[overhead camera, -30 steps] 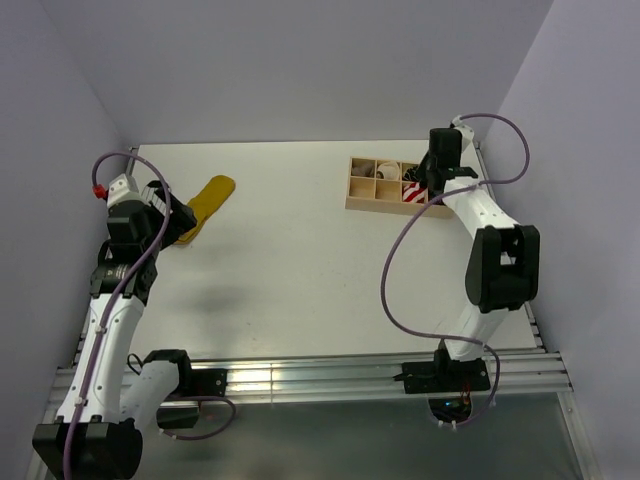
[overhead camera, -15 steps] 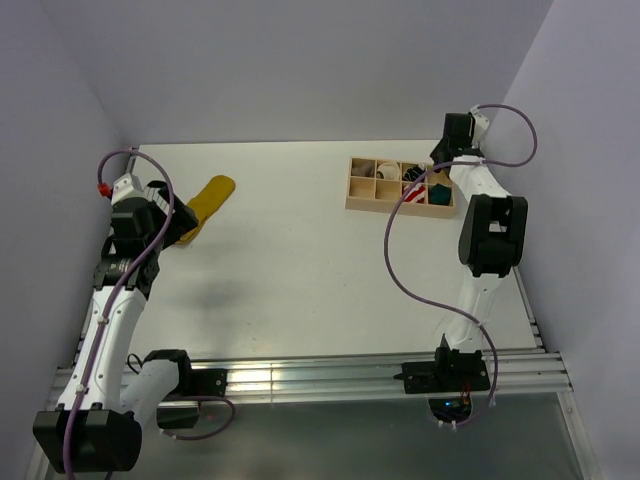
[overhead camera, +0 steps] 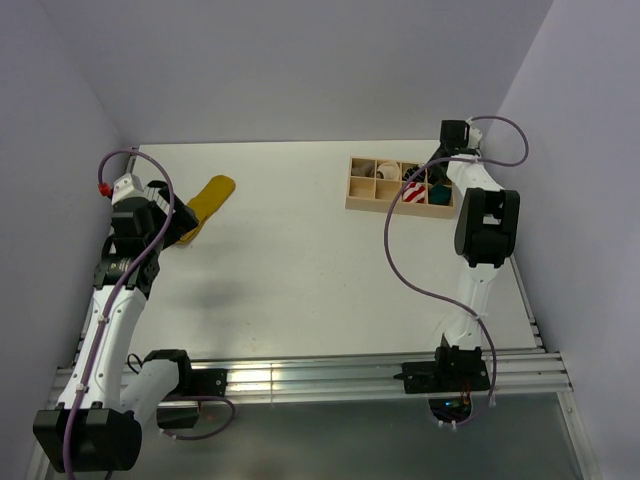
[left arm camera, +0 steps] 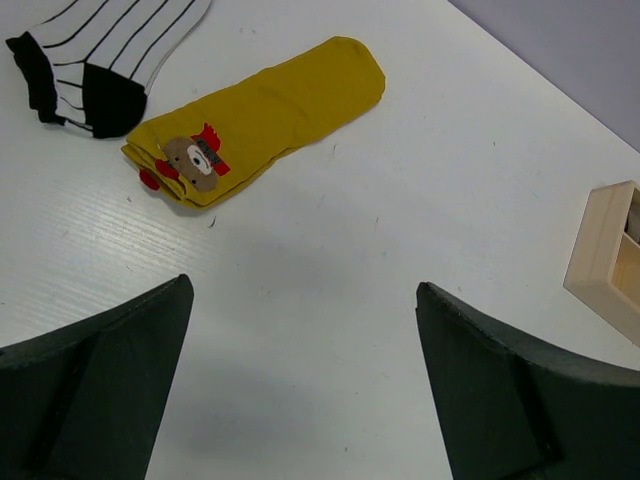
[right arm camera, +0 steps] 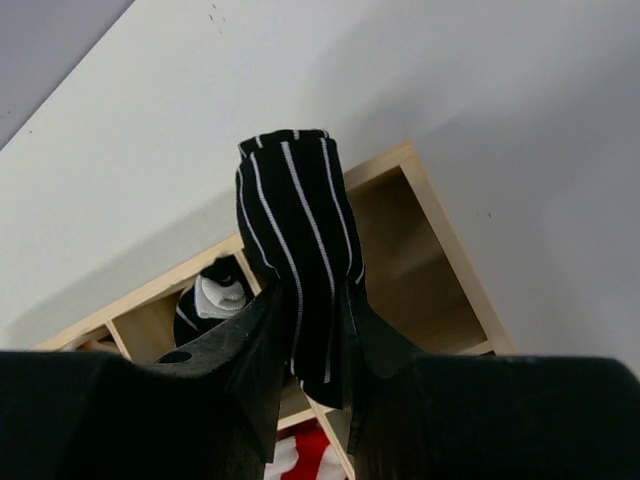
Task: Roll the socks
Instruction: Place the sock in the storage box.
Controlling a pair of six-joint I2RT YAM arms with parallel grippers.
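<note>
My right gripper (right arm camera: 305,300) is shut on a rolled black sock with thin white stripes (right arm camera: 295,210), held just above the wooden box (right arm camera: 440,235) at its far right end (overhead camera: 437,178). An empty compartment lies under and right of it. A rolled black-and-white sock (right arm camera: 215,295) sits in the neighbouring cell, and a red-and-white sock (overhead camera: 413,193) and a dark green one (overhead camera: 438,196) fill front cells. A yellow sock with a bear figure (left arm camera: 280,110) lies flat on the table. My left gripper (left arm camera: 305,290) hangs open above the table, near that sock, with nothing between its fingers.
A white sock with thin black stripes and a black cuff (left arm camera: 120,50) lies beside the yellow one at the far left. The box's near left corner (left arm camera: 605,255) shows at the right edge of the left wrist view. Lilac walls close in the table (overhead camera: 300,260).
The right arm has lowered its gripper over the box's far right end. The left arm has barely shifted.
</note>
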